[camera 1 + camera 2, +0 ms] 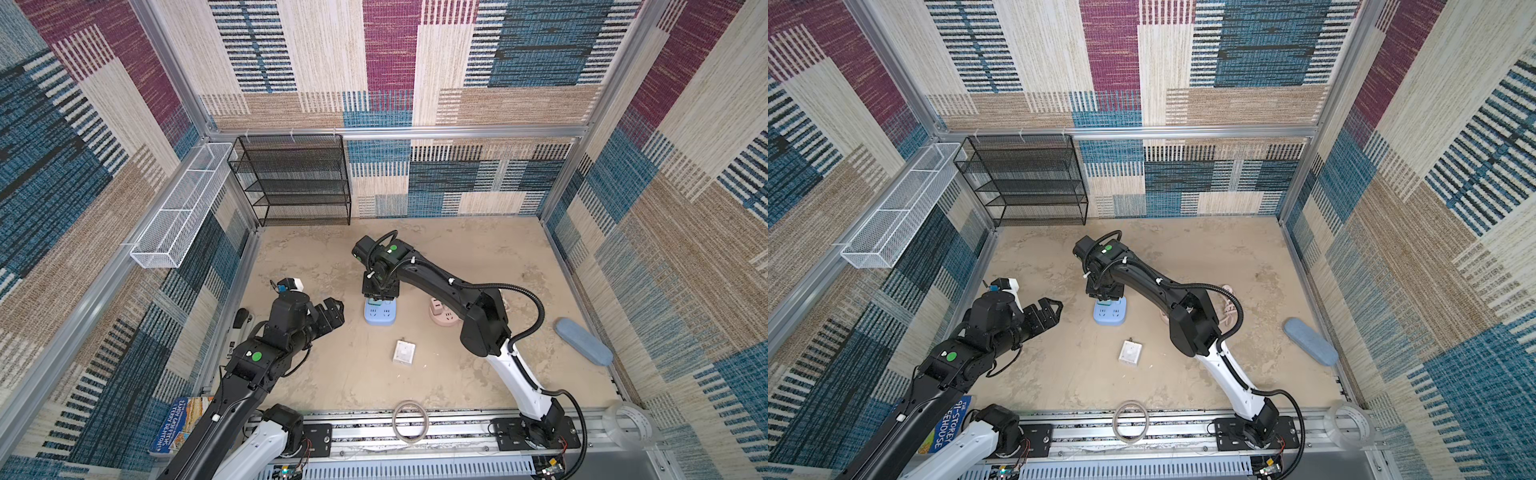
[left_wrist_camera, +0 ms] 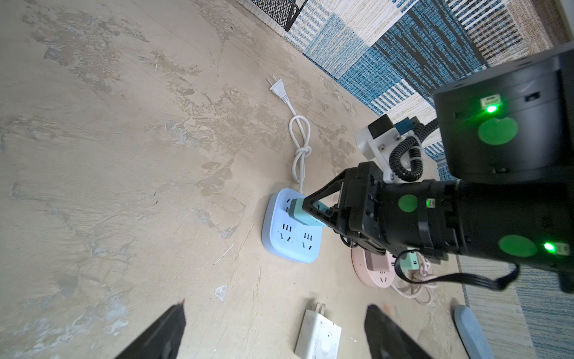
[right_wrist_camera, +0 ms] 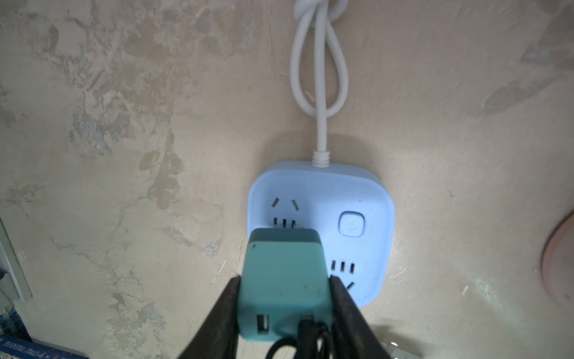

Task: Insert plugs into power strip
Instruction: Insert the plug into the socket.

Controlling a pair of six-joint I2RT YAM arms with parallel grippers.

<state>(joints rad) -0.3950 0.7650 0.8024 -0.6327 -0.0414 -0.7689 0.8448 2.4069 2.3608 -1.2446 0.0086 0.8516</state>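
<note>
Right wrist view: the right gripper [image 3: 284, 281] is clamped on the teal plug [image 3: 282, 264], with a black finger [image 3: 217, 310] pressed to each side of its body. A black cord [image 3: 306, 337] leaves the plug's rear face beside a USB port. The plug's front end is at the blue power strip [image 3: 369, 192], on the socket beside the rounded button [image 3: 351, 224]. Its prongs are hidden from view, so whether they sit in the slots cannot be told.

A knotted white cord [image 3: 320, 93] runs off the strip's far edge. In the left wrist view it ends in a flat white plug [image 2: 277, 88] lying on the table [image 2: 124, 155]. Just beside the blue strip stands a round pink power strip [image 2: 372, 278] carrying a pink plug [image 2: 374, 262] and a mint green plug [image 2: 408, 263]. A white plug [image 2: 318, 337] lies loose on the table, its prongs toward the blue strip.

The left gripper [image 2: 276, 307] has its jaws wide apart with nothing between them. In both top views it hangs above the table, beside the blue strip and apart from it.
</note>
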